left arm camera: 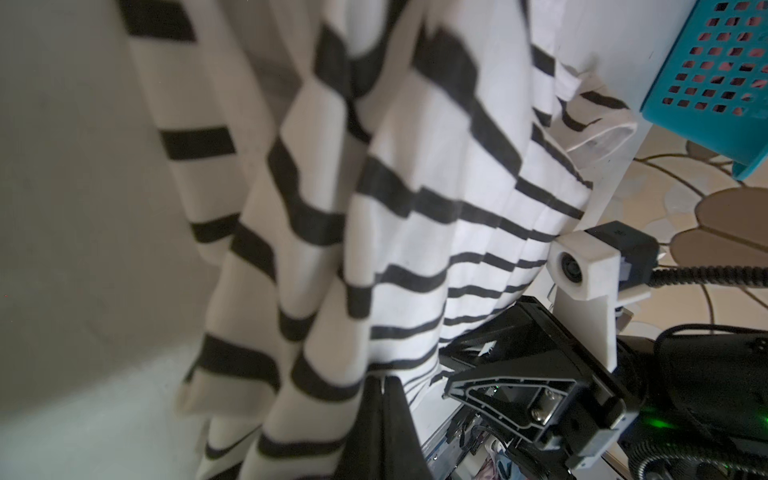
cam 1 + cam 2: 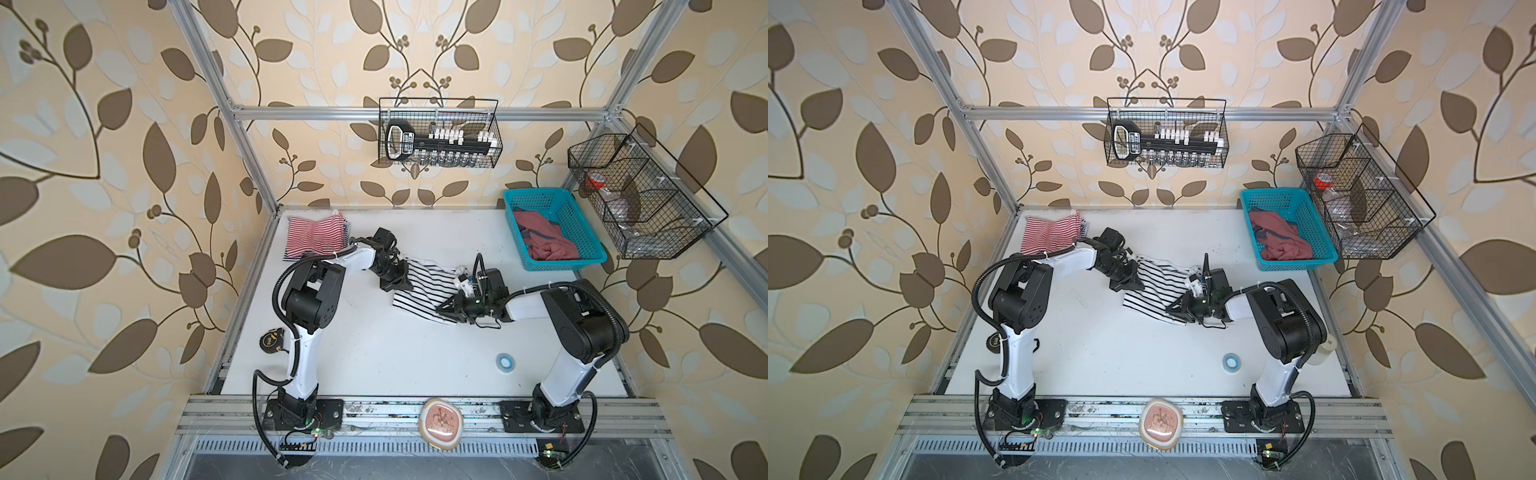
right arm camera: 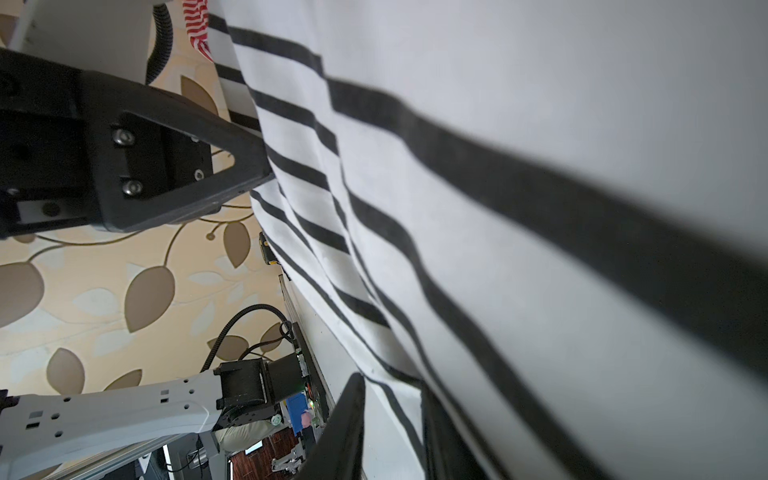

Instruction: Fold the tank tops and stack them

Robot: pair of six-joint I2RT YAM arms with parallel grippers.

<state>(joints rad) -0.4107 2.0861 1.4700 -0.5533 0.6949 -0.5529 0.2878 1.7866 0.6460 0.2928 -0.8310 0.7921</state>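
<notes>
Black-and-white striped tank top (image 2: 419, 286) at the middle of the table (image 2: 374, 353), spread between the two grippers. Both wrist views show it so near that the stripes blur and its outline is cut off by the frame edges. Red-and-white striped tank top (image 2: 316, 235) lies folded at the far left corner, its near edge covered by the left arm. Dusty red tank top (image 2: 544, 241) sits crumpled in the blue basket (image 2: 536, 199) at the far right; no graphic can be made out.

Left arm: elbow raised, forearm angled toward the table's middle, left gripper (image 2: 401, 284) at the striped top's left edge. In the left wrist view its fingers (image 1: 395, 415) are pressed together on a gathered fold of that top.

Right arm: forearm reaching leftward and low, right gripper (image 2: 441, 309) at the top's near right corner. In the right wrist view its jaws stand slightly apart with the hem between them; a firm pinch cannot be confirmed.
</notes>
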